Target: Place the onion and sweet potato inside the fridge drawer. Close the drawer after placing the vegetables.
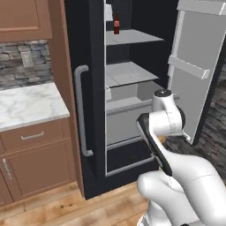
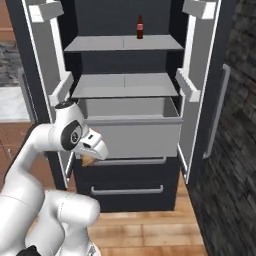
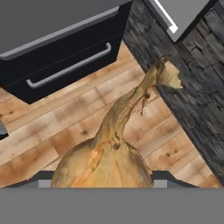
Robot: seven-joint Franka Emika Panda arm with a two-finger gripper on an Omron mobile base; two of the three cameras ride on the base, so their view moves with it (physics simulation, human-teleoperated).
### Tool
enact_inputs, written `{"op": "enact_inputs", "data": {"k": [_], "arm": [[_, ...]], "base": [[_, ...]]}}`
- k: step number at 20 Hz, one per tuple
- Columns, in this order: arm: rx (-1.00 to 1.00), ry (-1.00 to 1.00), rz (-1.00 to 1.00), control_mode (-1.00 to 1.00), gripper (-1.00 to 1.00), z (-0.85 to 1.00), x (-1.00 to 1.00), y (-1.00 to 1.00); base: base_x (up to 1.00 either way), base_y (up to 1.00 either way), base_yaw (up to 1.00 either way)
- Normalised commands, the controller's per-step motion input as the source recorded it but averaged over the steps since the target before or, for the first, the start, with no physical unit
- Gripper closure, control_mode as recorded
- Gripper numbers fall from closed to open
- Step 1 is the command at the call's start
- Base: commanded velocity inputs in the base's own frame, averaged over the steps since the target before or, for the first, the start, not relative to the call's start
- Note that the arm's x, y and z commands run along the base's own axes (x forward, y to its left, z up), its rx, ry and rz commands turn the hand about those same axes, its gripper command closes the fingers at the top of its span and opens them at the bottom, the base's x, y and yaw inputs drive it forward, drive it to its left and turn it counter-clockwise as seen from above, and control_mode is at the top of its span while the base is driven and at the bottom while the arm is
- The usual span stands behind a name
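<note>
Onion [image 3: 105, 159]: nearest the hand camera, golden-brown bulb sitting right between the finger tips, its thin stalk running up and away toward a curled, dry tip.
Gripper [image 3: 103, 179]: clamped on the onion — the bulb fills the gap between the two dark tips, which press against its sides.
Seen from the base: a patch of golden-brown [image 2: 88, 160] peeks out just under the white hand, in front of the fridge and lower than the drawer's front edge.
Fridge drawer [image 2: 131, 131]: light-grey box pulled out under the lower shelf, open at the top; the held onion is outside it, near its left front corner.
Below the hand: wooden floor [image 3: 65, 127] and a dark drawer with a silver bar handle [image 3: 70, 65].
Top shelf: one brown bottle [image 2: 140, 27], upright.
Fridge doors: both swung wide.
</note>
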Motion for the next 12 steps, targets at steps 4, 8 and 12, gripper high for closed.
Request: {"op": "enact_inputs", "data": {"k": [4,8,12], "arm": [[0.0,0.0,0.0,1.0,1.0,0.0,0.0,0.0],[0.0,0.0,0.0,1.0,1.0,0.0,0.0,0.0],[0.0,0.0,0.0,1.0,1.0,0.0,0.0,0.0]], "base": [[0.52,-0.26,0.17],[0.56,-0.11,0.2],[0.67,-0.35,0.19]]}}
